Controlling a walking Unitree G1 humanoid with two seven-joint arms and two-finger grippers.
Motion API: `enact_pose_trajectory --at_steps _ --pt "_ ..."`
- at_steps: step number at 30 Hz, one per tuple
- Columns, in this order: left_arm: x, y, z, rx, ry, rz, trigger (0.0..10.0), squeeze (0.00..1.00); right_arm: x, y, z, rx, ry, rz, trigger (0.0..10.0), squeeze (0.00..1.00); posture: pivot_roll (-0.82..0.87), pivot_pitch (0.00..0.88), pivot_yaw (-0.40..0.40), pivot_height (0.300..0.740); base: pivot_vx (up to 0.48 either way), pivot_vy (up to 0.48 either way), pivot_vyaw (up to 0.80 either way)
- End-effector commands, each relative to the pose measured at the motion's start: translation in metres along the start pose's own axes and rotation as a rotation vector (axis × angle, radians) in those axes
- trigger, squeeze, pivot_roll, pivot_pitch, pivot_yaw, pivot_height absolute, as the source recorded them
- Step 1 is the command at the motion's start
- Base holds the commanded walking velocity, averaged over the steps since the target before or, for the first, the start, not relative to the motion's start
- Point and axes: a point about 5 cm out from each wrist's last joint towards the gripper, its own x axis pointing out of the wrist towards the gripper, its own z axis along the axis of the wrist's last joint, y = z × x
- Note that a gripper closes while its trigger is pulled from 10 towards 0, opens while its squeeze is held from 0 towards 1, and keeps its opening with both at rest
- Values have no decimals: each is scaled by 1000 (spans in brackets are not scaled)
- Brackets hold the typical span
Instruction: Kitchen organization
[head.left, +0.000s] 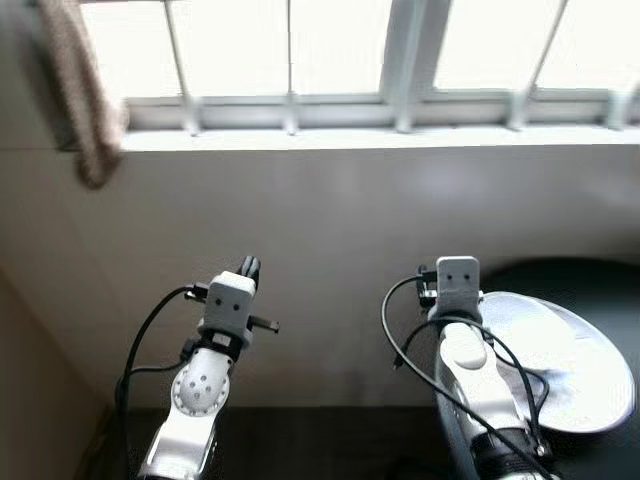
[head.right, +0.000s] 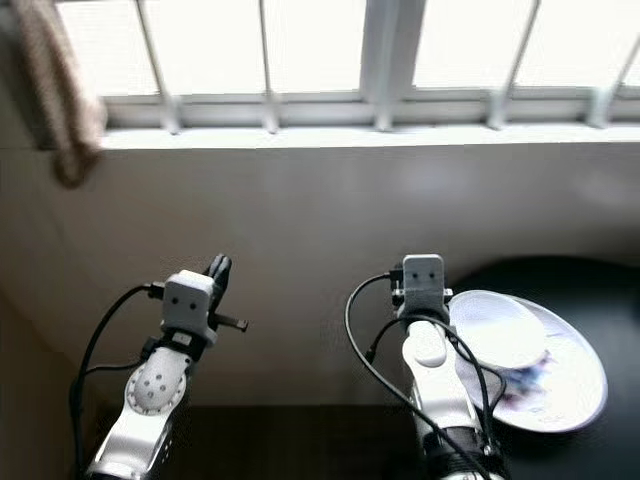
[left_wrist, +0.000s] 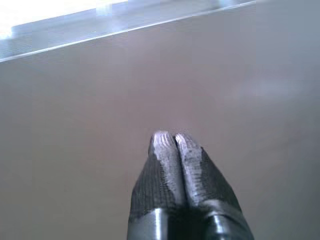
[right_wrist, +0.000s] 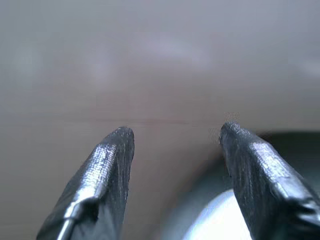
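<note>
Left gripper (left_wrist: 172, 142): raised in front of the pale wall (head.left: 330, 210), fingers (left_wrist: 162, 170) pressed together with nothing between them, pointing toward the wall below the sill. Right gripper (right_wrist: 175, 137): also raised, near the wall, fingers (right_wrist: 107, 170) spread apart and holding nothing; a pale curved edge of the dish lies beyond and below the tips in the right wrist view. White plate (head.right: 570, 395): round, lying flat on a dark surface (head.right: 590, 285) at the robot's right, just beside the right arm; faint bluish marks show on its face. Shallow white bowl or smaller dish (head.right: 500, 330): sits on the plate's far-left part, close to the right wrist; whether it is a separate piece cannot be told for certain. Window (head.left: 340, 50): bright, with white bars, running across the top above a white sill (head.left: 380, 135). Curtain (head.left: 85, 100): beige, hanging at the robot's far left beside the window. Black cables (head.left: 140, 350): looped along both silver arms.
</note>
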Motion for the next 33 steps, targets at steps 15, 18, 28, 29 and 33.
enact_pose_trajectory --at_steps 15,18,28,29,33 --pt "-2 1 -4 -6 22 4 10000 0 1 -2 15 -22 -91 -38 10000 0 -69 0 26 740 0 0 -530" --pt "-2 1 -5 -20 27 8 10000 0 1 -4 14 -1 -78 -46 10000 0 -71 0 25 740 0 0 -152" --pt "-2 1 -8 -47 53 12 10000 0 2 -4 15 10 -79 -48 10000 0 -70 0 20 740 0 288 -93" --pt "-2 1 -8 -47 51 13 10000 0 3 -4 15 24 -74 -43 10000 0 -70 0 20 740 0 480 -800" --pt "-3 3 -6 -35 26 20 10000 0 2 -4 17 13 -87 -48 10000 0 -72 0 21 740 0 119 -800"
